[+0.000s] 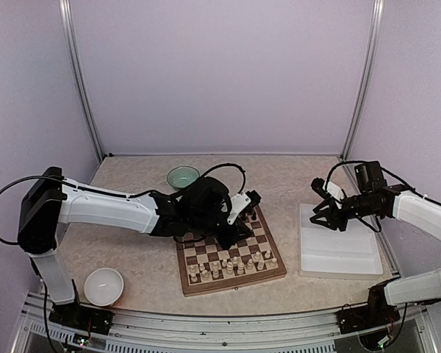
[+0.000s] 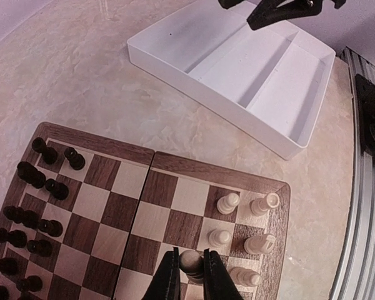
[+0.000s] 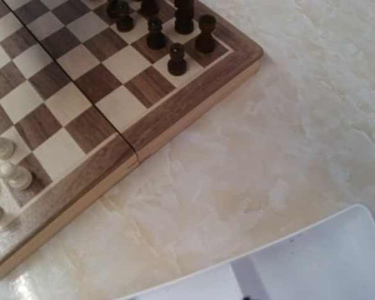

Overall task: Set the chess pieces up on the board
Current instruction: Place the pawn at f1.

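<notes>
We see a cream pawn (image 2: 190,260) pinched between the two fingers (image 2: 169,278) of the left gripper (image 2: 192,270), over the board (image 1: 193,287). We cannot tell whether its base touches the square below.

The other cream chess pieces (image 1: 232,266) stand in two rows along the board's near side. In the left wrist view five of them show just beside the held pawn, upright.

The dark chess pieces (image 2: 42,187) crowd the board's far side, partly hidden under the left arm in the top view. The right wrist view catches a few at the board's far right corner.

The board lies at the middle of the table (image 1: 132,184), close to its near edge.

The right gripper (image 1: 325,206) hangs above the left end of the white tray (image 1: 338,265) with its fingers spread and nothing between them. The tray, split into compartments, lies near the table's right edge, well apart from the board.

A teal bowl (image 1: 182,176) sits toward the far edge, behind the board. A white bowl (image 1: 103,286) sits at the near left corner.
</notes>
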